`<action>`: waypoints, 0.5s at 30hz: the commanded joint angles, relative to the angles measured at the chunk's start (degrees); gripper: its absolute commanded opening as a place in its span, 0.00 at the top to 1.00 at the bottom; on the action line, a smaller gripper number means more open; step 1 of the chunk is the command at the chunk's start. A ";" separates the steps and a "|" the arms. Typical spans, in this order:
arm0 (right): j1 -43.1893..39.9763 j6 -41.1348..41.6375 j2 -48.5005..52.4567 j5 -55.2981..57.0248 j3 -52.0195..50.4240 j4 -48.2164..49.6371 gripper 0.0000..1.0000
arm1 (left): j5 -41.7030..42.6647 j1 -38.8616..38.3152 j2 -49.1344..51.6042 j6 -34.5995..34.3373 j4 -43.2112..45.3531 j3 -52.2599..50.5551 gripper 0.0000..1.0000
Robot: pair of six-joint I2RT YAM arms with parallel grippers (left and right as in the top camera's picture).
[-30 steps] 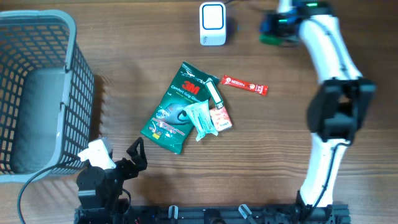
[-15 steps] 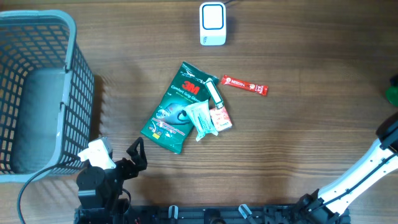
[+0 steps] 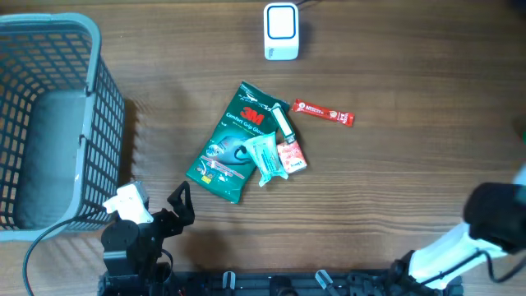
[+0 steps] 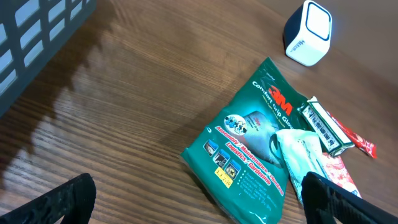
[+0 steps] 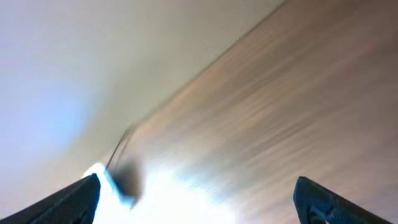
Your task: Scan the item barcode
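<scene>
Two end effectors, left and right, stand wide open and hold nothing, so you have the next pick to make from the heap in the middle of the table. The big green glove packet has smaller packets lying on its right edge, so I judge the red sachet, alone just beside them, the cleanest to lift toward the white scanner at the far edge. Close across its narrow width, as a thin sachet may slide on smooth wood. Room is ample: the grey basket stands well off at your left.
</scene>
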 commanded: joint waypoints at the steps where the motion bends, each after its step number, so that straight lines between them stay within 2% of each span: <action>1: 16.22 -7.82 3.39 -4.79 -3.72 -3.93 0.00 | 0.63 -0.28 -0.39 -0.52 0.13 -0.24 0.00; 2: 23.12 -10.47 4.17 -1.11 -5.09 -5.14 0.00 | 0.63 -0.28 -0.39 -0.52 0.13 -0.24 0.00; 4: 36.44 -11.41 6.91 14.88 -8.87 -5.51 0.01 | 0.63 -0.28 -0.39 -0.52 0.13 -0.24 0.00; 8: 50.34 -11.47 12.83 24.55 -13.88 -4.98 0.00 | 0.63 -0.28 -0.39 -0.52 0.13 -0.24 0.00; 11: 54.93 -12.90 17.77 26.27 -14.49 -4.85 0.06 | 0.63 -0.28 -0.39 -0.52 0.13 -0.24 0.00; 15: 55.25 -12.72 20.50 24.79 -14.60 -4.63 0.11 | 0.63 -0.28 -0.39 -0.52 0.13 -0.24 0.00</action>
